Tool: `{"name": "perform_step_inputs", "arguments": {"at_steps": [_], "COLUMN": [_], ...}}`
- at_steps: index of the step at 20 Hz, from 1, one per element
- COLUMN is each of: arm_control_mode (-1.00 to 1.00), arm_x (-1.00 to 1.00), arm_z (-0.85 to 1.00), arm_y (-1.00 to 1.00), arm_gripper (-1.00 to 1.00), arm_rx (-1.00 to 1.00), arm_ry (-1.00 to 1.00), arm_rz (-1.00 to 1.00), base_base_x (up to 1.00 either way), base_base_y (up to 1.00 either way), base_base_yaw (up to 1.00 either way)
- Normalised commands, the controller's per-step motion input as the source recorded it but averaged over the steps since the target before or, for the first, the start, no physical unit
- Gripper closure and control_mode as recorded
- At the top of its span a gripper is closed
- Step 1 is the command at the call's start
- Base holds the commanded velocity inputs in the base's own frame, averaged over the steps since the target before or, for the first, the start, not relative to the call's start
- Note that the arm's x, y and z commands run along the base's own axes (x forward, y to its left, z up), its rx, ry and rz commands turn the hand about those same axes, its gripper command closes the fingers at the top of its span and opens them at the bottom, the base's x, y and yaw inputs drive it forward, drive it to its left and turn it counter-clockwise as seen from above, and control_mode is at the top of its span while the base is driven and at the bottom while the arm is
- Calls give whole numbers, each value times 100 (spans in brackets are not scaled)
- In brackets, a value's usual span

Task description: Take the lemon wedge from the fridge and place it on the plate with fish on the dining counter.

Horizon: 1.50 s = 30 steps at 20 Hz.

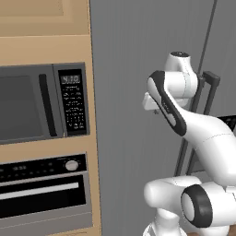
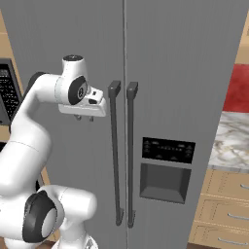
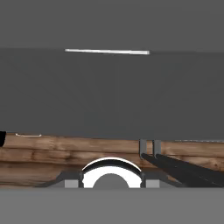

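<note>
fridge (image 2: 185, 73) doors closed | pincer (image 2: 84, 117) left of handles (image 2: 115, 146), apart

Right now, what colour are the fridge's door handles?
Dark grey, nearly black, against the paler grey fridge; the handles show best in the right base view.

The fridge (image 1: 133, 106) stands shut, its flat grey door taking up the middle and right of the left base view. At its right side a dark vertical bar handle (image 1: 213, 92) shows partly behind the white arm (image 1: 184, 115), which rises from the lower right corner. Left of the fridge, tan cabinetry (image 1: 44, 48) holds a built-in microwave (image 1: 44, 103) with a lit keypad (image 1: 73, 103), and below it an oven (image 1: 44, 189) with a round knob (image 1: 71, 165).
</note>
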Motion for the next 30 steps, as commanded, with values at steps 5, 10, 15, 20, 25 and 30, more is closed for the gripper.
{"name": "perform_step_inputs", "arguments": {"at_steps": [5, 10, 15, 20, 25, 30], "arm_control_mode": [-100, -100, -100, -100, -100, -100], "arm_x": [-5, -8, -97, -66, 10, -4], "arm_z": [0, -3, -29, -24, 9, 0], "arm_y": [0, 0, -19, -66, -50, -1], "arm_gripper": [-100, -100, -100, -100, -100, -100], "arm_rx": [0, 0, 2, 4, 0, 0], "arm_ry": [0, 1, -1, -3, -34, -13], "arm_rz": [0, 0, -3, -9, -14, -2], "base_base_x": [0, 0, 0, 0, 0, 0], "base_base_y": [0, 0, 0, 0, 0, 0], "base_base_yaw": [0, 0, 0, 0, 0, 0]}}
